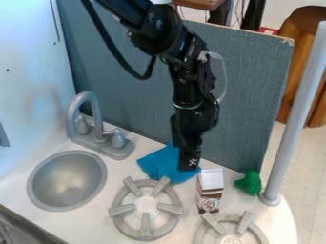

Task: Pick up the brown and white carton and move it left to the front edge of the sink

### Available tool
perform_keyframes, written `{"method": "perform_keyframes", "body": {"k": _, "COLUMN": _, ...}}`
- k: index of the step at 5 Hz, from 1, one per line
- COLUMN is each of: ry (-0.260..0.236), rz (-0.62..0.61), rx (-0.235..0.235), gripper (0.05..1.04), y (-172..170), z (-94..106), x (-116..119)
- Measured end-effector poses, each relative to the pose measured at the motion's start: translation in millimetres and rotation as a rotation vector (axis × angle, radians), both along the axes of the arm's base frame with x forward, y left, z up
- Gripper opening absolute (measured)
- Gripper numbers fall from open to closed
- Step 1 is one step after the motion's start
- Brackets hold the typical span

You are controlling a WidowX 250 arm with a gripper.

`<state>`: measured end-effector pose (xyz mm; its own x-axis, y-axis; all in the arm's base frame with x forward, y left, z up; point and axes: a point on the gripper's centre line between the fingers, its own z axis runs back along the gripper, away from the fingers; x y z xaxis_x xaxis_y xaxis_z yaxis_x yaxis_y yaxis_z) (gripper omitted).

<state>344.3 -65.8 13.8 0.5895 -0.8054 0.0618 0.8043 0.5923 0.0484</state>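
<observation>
And here's the blue cloth [159, 164], a plain, saturated blue, lying loosely spread on the white counter [137, 174] between the backboard [130, 102] and the left-hand burner [146, 209], which sits at about its 6 to 7 o'clock. The carton [209, 191] stands upright at 4 o'clock, the sink [66, 180] lies near 9. The black gripper [188, 167] hangs right over the cloth's 3 o'clock side, and whether it's wide, narrow or pinching fabric, I can't tell! No clear front on this cloth; its long axis runs roughly from 9 towards 3 o'clock, dipping slightly at the 3 end, with one corner up near 12. The gripper covers part of it, so folds and contact there are hard to make out.
</observation>
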Motion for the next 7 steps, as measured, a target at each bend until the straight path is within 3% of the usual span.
{"method": "perform_keyframes", "body": {"k": 1, "ry": 0.036, "rz": 0.002, "rx": 0.007, "gripper": 1.001, "y": 0.8, "z": -12.9, "x": -4.3}}
{"method": "perform_keyframes", "body": {"k": 2, "ry": 0.038, "rz": -0.001, "rx": 0.014, "gripper": 1.001, "y": -0.7, "z": -25.4, "x": 6.6}}
{"method": "perform_keyframes", "body": {"k": 3, "ry": 0.016, "rz": -0.015, "rx": 0.022, "gripper": 1.001, "y": -2.8, "z": -33.4, "x": 24.3}}
{"method": "perform_keyframes", "body": {"k": 4, "ry": 0.0, "rz": -0.048, "rx": 0.07, "gripper": 1.001, "y": -11.0, "z": -41.6, "x": 36.1}}
{"method": "perform_keyframes", "body": {"k": 5, "ry": -0.031, "rz": -0.079, "rx": 0.07, "gripper": 1.001, "y": -23.5, "z": -48.1, "x": 45.8}}
{"method": "perform_keyframes", "body": {"k": 7, "ry": -0.022, "rz": -0.122, "rx": 0.089, "gripper": 1.001, "y": -40.0, "z": -71.8, "x": 60.5}}
